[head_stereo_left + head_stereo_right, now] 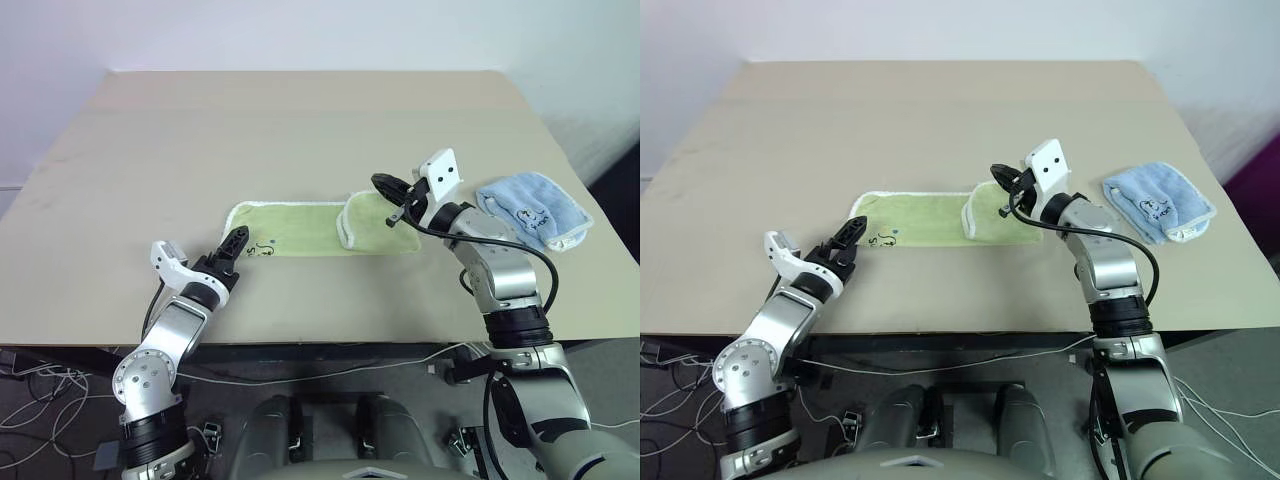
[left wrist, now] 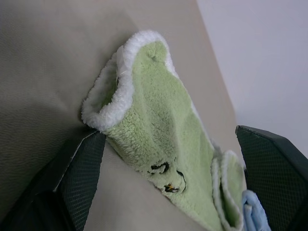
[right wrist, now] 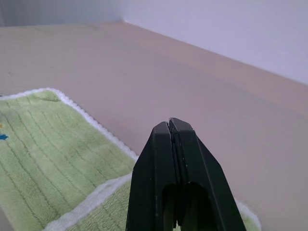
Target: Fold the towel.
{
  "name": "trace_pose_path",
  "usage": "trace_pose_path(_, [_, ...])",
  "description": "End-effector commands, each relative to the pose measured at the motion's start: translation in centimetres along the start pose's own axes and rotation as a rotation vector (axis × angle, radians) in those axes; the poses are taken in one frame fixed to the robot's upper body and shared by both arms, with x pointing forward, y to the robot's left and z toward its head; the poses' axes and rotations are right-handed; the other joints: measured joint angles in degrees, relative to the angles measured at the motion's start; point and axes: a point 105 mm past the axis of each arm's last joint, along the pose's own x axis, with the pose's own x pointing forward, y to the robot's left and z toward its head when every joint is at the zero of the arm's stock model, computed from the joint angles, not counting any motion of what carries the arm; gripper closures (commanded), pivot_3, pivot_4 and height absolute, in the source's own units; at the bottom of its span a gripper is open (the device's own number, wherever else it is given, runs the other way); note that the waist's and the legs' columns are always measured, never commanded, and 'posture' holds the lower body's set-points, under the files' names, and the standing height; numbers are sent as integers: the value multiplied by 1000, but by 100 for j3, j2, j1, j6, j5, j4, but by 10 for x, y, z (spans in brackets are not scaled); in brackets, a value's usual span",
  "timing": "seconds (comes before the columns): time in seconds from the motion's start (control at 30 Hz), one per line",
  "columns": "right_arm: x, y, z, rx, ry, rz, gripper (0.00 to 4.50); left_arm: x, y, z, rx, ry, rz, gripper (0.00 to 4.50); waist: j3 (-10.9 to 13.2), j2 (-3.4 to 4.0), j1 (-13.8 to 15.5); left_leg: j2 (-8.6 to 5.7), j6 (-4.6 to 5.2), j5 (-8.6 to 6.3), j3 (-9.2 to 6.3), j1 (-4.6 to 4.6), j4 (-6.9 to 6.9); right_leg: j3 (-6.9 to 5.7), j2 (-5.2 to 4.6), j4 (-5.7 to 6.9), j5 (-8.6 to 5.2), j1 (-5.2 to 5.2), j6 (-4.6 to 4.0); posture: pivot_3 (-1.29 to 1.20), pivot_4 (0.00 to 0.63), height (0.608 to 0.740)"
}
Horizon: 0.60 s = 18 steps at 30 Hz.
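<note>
Midway through folding the towel [image 1: 300, 228], by the look of it: lies flat near the table's [image 1: 300, 110] front edge, right end already doubled over onto the middle, left end with the dark logo folded only lengthwise

Left gripper [image 1: 236, 245] at that left end, fingers spread wide and empty, the white-piped corner sitting between them in the left wrist view

Right gripper [image 1: 388, 190] raised above the folded end, fingers pressed together on nothing

Blue cloth [image 1: 533, 209] well off to the right, untouched

Next, probably: close on the left corner, lift, carry it rightward over the fold
</note>
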Motion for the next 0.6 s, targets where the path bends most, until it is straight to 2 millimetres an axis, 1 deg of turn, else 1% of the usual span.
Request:
trace_pose_path(0.03, [-3,0,16,-23,-55,-11,4492,7,14,-8,-37,27,70,175,-2,3,35,0,0,0,0,0,0,0,0,0,0,0,-1,0,150,740])
trace_pose_path(0.1, [-4,2,15,-20,-54,-9,4500,8,13,-7,-42,22,64,558,-2,3,40,-1,-5,-4,0,0,1,0,0,0,0,1,-1,0,150,740])
trace_pose_path(0.23, [-4,4,12,-17,-45,-11,4500,7,11,-2,-50,2,52,1985,-1,2,34,-2,-4,-3,0,-1,2,0,-1,0,0,-1,-1,0,150,740])
trace_pose_path(0.27, [-4,5,11,-15,-42,-11,4500,6,11,0,-54,-6,50,2279,-1,2,31,-1,-3,-3,0,-2,2,0,0,-1,0,-1,-1,0,150,740])
trace_pose_path(0.33, [-4,6,10,-13,-40,-12,4500,6,11,1,-59,-14,48,3031,0,1,24,-1,1,0,0,-4,2,0,0,-2,0,-3,-1,0,150,740])
trace_pose_path(0.47, [-5,7,7,-8,-31,-10,4500,5,9,6,-76,-36,39,4341,-1,2,23,0,1,0,0,-5,1,0,1,-4,0,-4,-1,0,150,740])
trace_pose_path(0.5, [-5,8,6,-7,-30,-10,4500,4,9,7,-77,-38,38,4466,-1,2,21,1,1,0,1,-5,1,0,1,-3,0,-4,-1,0,150,740])
trace_pose_path(0.6, [-5,8,5,-5,-26,-9,4500,3,6,12,-77,-49,31,4466,0,1,10,3,-6,-5,0,-5,1,0,3,-3,0,-6,-1,0,150,740])
